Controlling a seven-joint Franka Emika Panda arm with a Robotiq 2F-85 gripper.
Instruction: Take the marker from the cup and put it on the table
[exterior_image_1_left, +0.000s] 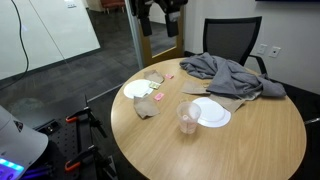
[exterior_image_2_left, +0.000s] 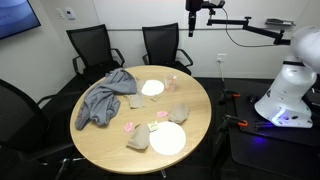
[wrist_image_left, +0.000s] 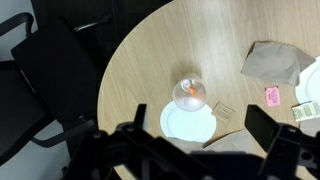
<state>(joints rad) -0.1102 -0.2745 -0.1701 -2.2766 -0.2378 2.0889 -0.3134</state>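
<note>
The hand (wrist_image_left: 203, 135) hangs high over the table (wrist_image_left: 140, 60), its fingers spread wide with nothing in them. The orange marker (wrist_image_left: 191, 90) leans at a slant in the cup (wrist_image_left: 184, 100), right below the hand. I think the hand must drop straight down onto it.

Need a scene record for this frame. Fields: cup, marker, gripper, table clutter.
cup: small pink-tinted translucent plastic tumbler, upright, beside a flat white round plate
marker: orange stick marker, inside the tumbler
gripper: Robotiq gripper, open, empty, high above the round wood-grain table
clutter: grey cloth, second white plate, crumpled brown paper
</note>
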